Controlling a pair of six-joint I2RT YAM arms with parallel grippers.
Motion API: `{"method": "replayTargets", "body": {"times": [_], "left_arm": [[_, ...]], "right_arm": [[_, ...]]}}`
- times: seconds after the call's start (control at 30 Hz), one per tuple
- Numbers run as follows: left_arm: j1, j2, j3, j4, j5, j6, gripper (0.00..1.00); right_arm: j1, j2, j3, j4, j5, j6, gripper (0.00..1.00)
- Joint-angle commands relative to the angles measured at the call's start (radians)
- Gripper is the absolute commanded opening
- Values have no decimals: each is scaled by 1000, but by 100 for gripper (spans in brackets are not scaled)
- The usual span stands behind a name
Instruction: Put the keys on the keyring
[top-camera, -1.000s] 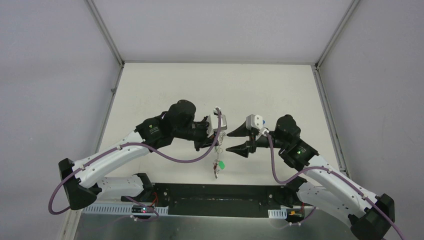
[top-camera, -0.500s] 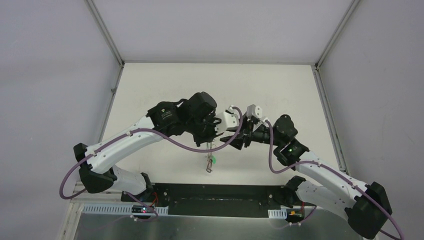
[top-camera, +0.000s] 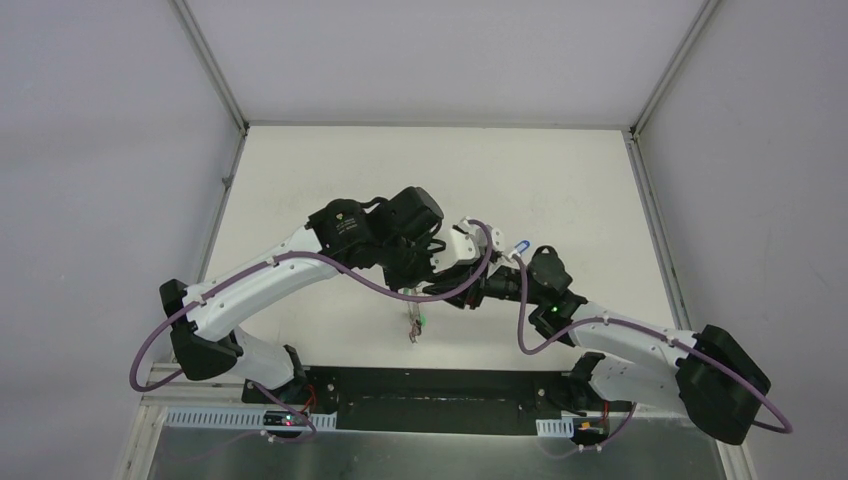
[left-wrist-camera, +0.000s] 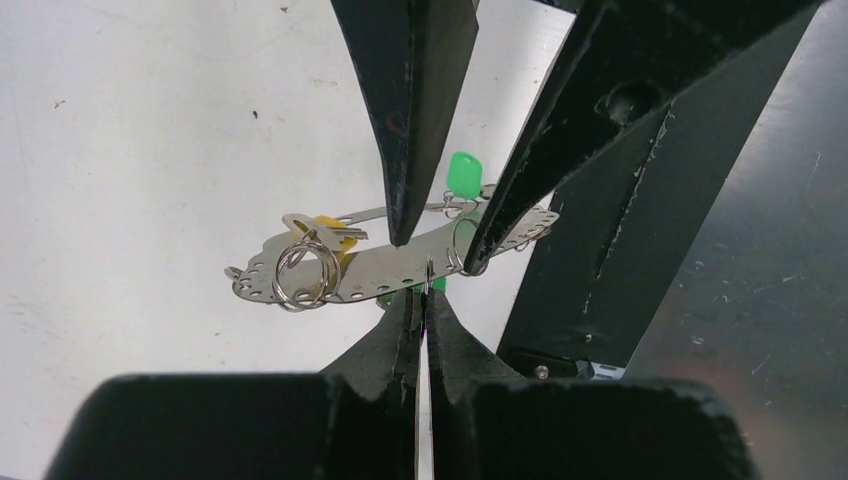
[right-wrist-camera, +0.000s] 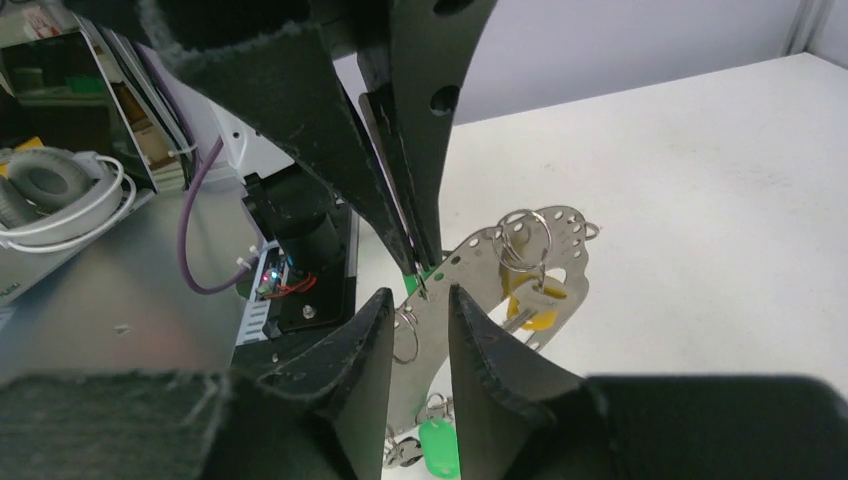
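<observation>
The keyring (left-wrist-camera: 370, 280) is a flat, perforated silvery loop hanging in the air over the table. My left gripper (left-wrist-camera: 425, 300) is shut on its upper edge, and its tips meet the band from above in the right wrist view (right-wrist-camera: 420, 280). A key with a yellow tag (left-wrist-camera: 325, 235) hangs from a small split ring (left-wrist-camera: 305, 272). A green tag (left-wrist-camera: 462, 175) dangles at the other end. My right gripper (right-wrist-camera: 420, 291) stands open, its fingers narrowly apart on either side of the keyring's band (right-wrist-camera: 480, 260). From above, both grippers (top-camera: 418, 288) (top-camera: 452, 296) meet over the dangling keys (top-camera: 415, 325).
The cream table (top-camera: 500, 180) is walled on three sides. A black base plate with wiring (top-camera: 430, 385) runs along the near edge. Headphones (right-wrist-camera: 60, 190) lie off the table to the side.
My left gripper has turned almost in place with the keyring. The right gripper has moved left to it, and its jaws have narrowed around the band.
</observation>
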Motion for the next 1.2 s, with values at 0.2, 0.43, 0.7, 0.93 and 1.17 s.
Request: {"method": "replayTargets", "body": {"times": [0.2, 0.43, 0.7, 0.93, 1.17], "left_arm": [[-13, -120, -108, 183, 6, -19, 0], [-15, -167, -153, 233, 31, -27, 0], [-15, -169, -152, 239, 66, -20, 0], [-15, -167, -157, 240, 91, -15, 0], [-14, -180, -177, 242, 88, -19, 0]], "right_arm": [[44, 56, -32, 256, 39, 27, 28], [55, 42, -24, 192, 6, -12, 16], [60, 37, -17, 156, 9, -30, 22], [62, 45, 0, 161, -11, -33, 11], [61, 28, -6, 163, -20, -32, 0]]}}
